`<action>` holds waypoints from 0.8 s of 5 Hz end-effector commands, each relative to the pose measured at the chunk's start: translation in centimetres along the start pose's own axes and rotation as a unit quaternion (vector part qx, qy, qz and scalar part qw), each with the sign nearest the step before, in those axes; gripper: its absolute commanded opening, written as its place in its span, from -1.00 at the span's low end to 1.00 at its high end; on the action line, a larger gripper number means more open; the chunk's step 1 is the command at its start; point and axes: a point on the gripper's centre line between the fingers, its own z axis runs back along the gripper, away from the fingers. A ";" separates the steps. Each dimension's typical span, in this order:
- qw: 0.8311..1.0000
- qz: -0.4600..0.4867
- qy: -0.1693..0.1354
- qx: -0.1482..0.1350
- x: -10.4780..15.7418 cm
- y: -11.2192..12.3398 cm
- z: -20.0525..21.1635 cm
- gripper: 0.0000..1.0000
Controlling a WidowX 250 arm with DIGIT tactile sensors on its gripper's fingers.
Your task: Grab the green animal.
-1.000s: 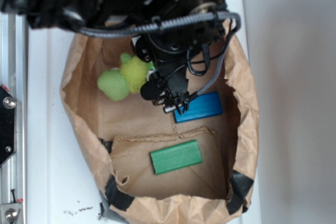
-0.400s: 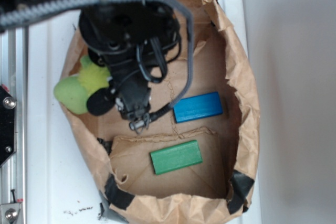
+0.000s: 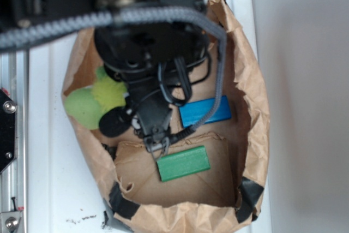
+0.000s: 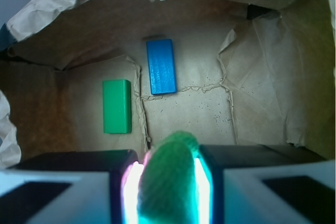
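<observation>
**Plush clamped, bag interior**

Brown paper bag [image 3: 251,102] lying open on white surface, holding blue block [image 4: 160,66] and green block [image 4: 116,106] at roughly 12 and 11 o'clock of the gripper [image 4: 168,182] in wrist view. Pinching green animal [image 3: 95,99] between both jaws, green fabric bulging through the gap. Sitting at bag's 9 o'clock wall in exterior view. Judging toy light, soft, compressible; fuzzy body gripping better than smooth head. Reaching down into bag, arm covering the upper half.
</observation>
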 end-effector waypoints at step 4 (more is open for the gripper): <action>0.996 -0.055 -0.066 0.022 1.6 -1.4 3.2 -1.00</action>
